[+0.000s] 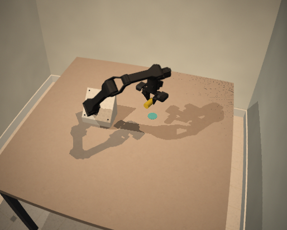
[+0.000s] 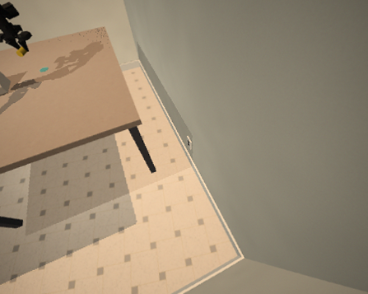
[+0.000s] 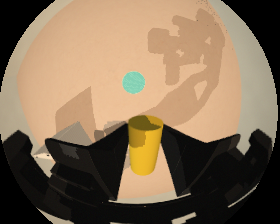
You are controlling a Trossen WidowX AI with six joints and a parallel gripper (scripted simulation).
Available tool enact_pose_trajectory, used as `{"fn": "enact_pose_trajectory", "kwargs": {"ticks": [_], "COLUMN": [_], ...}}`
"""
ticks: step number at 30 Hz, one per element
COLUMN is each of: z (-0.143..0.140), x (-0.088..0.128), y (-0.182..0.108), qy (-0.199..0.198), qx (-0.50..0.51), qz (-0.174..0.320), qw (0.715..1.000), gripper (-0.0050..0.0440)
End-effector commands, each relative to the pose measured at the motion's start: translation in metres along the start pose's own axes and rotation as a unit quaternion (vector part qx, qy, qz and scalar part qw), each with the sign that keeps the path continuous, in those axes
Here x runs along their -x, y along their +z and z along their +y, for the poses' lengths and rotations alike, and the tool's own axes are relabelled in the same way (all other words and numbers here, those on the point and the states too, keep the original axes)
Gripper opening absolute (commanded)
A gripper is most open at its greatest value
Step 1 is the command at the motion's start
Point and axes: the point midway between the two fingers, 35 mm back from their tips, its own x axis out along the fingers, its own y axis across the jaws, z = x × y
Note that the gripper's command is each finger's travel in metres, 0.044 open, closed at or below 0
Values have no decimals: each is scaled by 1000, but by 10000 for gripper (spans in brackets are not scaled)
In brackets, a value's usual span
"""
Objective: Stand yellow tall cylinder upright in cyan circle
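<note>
My gripper [image 1: 151,100] is shut on the yellow tall cylinder [image 1: 148,103] and holds it tilted in the air above the table. The cyan circle [image 1: 152,116] is a small flat disc on the tabletop, a little in front of and below the cylinder, with nothing on it. In the wrist view the cylinder [image 3: 145,145] sticks out between the two dark fingers, and the cyan circle [image 3: 134,83] lies beyond its far end. In the exterior view the cylinder [image 2: 21,52] hangs at the gripper [image 2: 20,45], up and left of the circle [image 2: 44,69].
The arm's pale base block [image 1: 100,107] stands on the table left of the circle. Dark arm shadows fall across the tabletop right of and in front of the circle. Walls close in behind and to the right of the table.
</note>
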Motion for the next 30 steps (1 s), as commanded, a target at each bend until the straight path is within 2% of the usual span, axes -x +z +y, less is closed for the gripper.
{"fn": "enact_pose_trajectory", "kwargs": {"ticks": [1, 12, 19, 30], "z": [3, 16, 18, 20], "x": [0, -5, -6, -14], "y": [13, 44, 46, 48], "qy": [-1, -2, 0, 27], "qx": [-4, -6, -7, -13], "qz": [-2, 1, -1, -30], "qw": [1000, 1000, 1000, 999], "gripper": [105, 105, 105, 105]}}
